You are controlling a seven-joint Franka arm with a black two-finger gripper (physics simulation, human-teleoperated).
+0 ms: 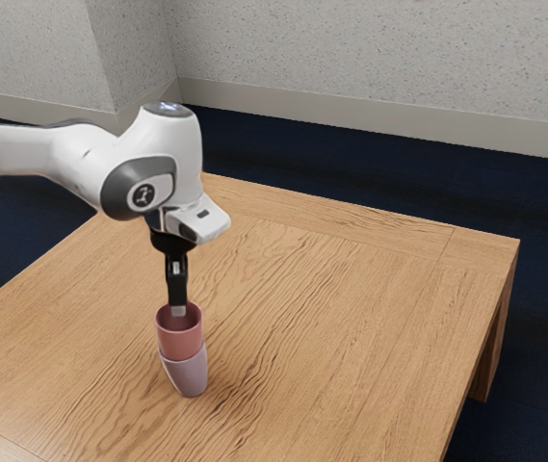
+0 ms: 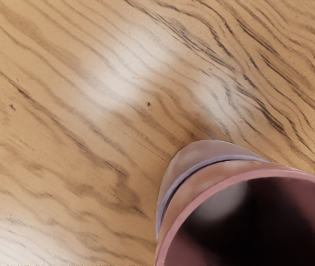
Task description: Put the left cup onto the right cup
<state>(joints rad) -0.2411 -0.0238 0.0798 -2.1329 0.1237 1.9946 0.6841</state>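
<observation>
A pink cup [image 1: 178,332] sits upright, nested in the mouth of a lilac cup [image 1: 188,373], near the front of the wooden table [image 1: 351,308] toward the exterior view's left. My gripper [image 1: 177,306] points straight down over them. Its black fingers stand close together at the pink cup's rim, one tip reaching just inside it. In the wrist view the pink cup's rim and dark inside [image 2: 257,221] lie right under my hand. The lilac cup [image 2: 201,158] shows as a pale band around it.
Bare wood grain of the table [image 2: 91,111] surrounds the stacked cups. The table's far edge and its edge at the exterior view's right drop to a dark blue carpet [image 1: 399,173]. A pale wall with a skirting board runs behind.
</observation>
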